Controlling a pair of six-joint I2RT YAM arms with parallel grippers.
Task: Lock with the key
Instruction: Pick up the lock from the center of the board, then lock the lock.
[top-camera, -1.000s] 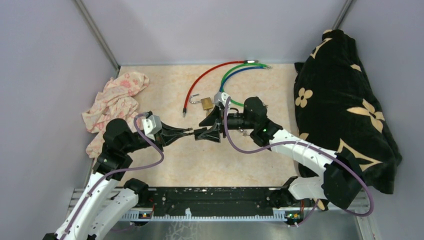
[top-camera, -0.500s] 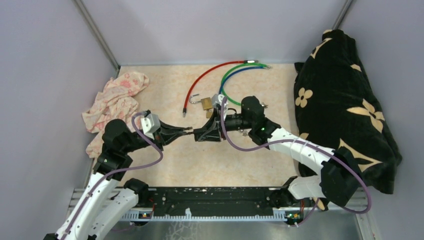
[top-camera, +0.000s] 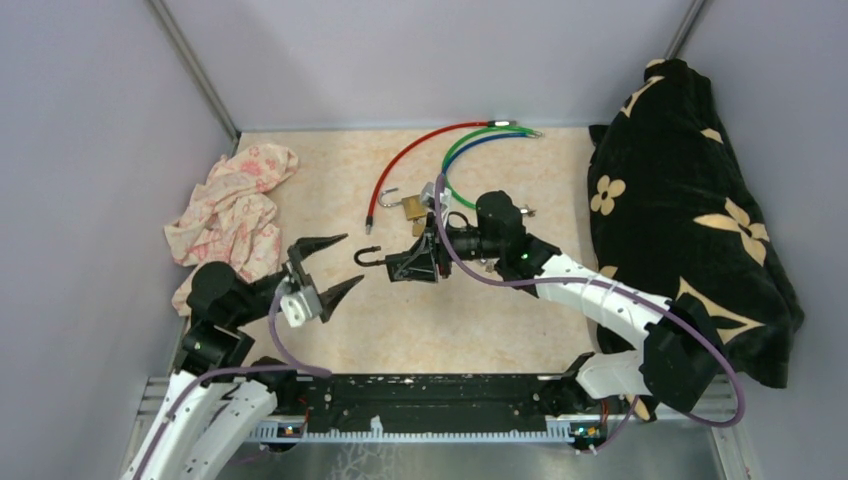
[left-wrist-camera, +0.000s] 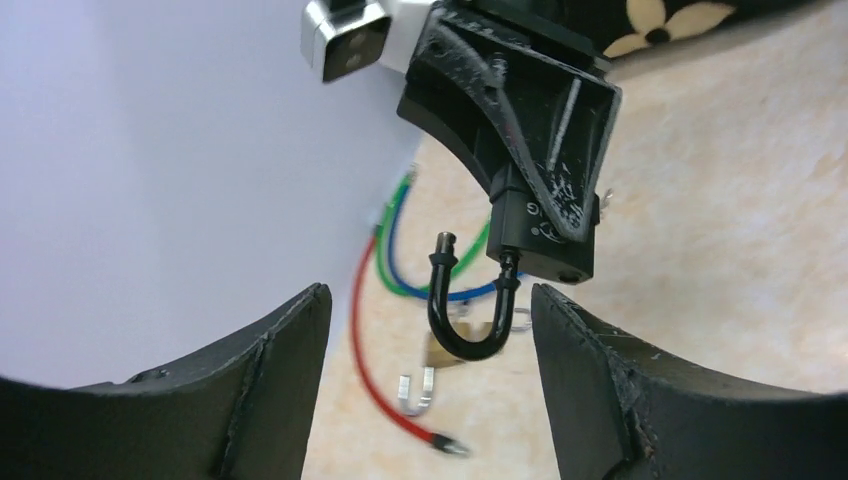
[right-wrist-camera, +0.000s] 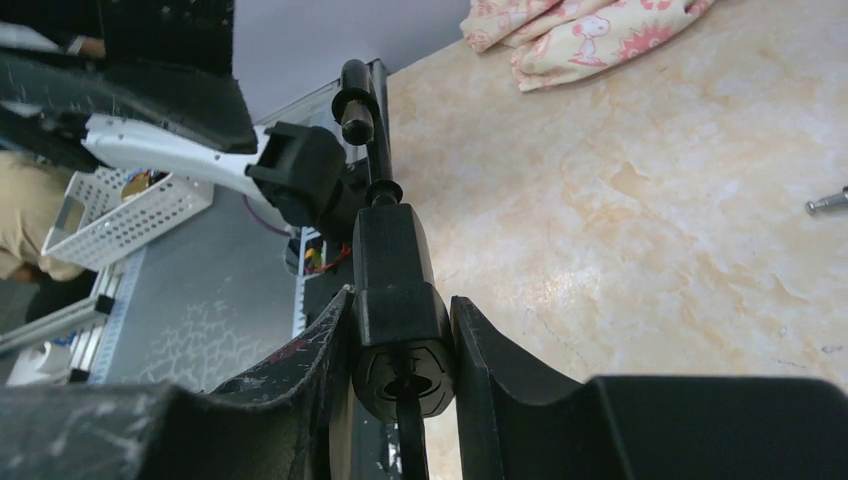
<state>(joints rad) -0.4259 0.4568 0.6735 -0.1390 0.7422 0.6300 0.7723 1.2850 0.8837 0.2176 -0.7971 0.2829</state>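
Far left on the bench (top-camera: 450, 325), up against the wall, lies a crumpled pink patterned cloth (top-camera: 235, 205). Just right of it the left gripper (top-camera: 352, 259) hangs above the bench with its jaws spread wide and nothing between them. Its tips point toward the middle and stand either side of the lock's free end without touching it.

At the centre is the black padlock (left-wrist-camera: 535, 235), held up off the bench. Its shackle (left-wrist-camera: 465, 345) is open: one leg sits in the body and the other ends free in the air, with the curve pointing toward the left gripper. The right gripper (right-wrist-camera: 402, 305) is clamped on the padlock's body, one finger on each flat side. From the right wrist view a dark stem (right-wrist-camera: 410, 440) pokes out of the keyway in the lock's base. Whether that is the key, I cannot tell.

Just behind the right gripper a brass padlock (top-camera: 411, 207) lies on the bench, its silver shackle also open. Past it a red cable (top-camera: 405, 158), a green cable (top-camera: 468, 136) and a blue cable (top-camera: 478, 146) curve toward the back wall. Far right, a black cloth with cream flowers (top-camera: 690, 200) is heaped along the side wall.
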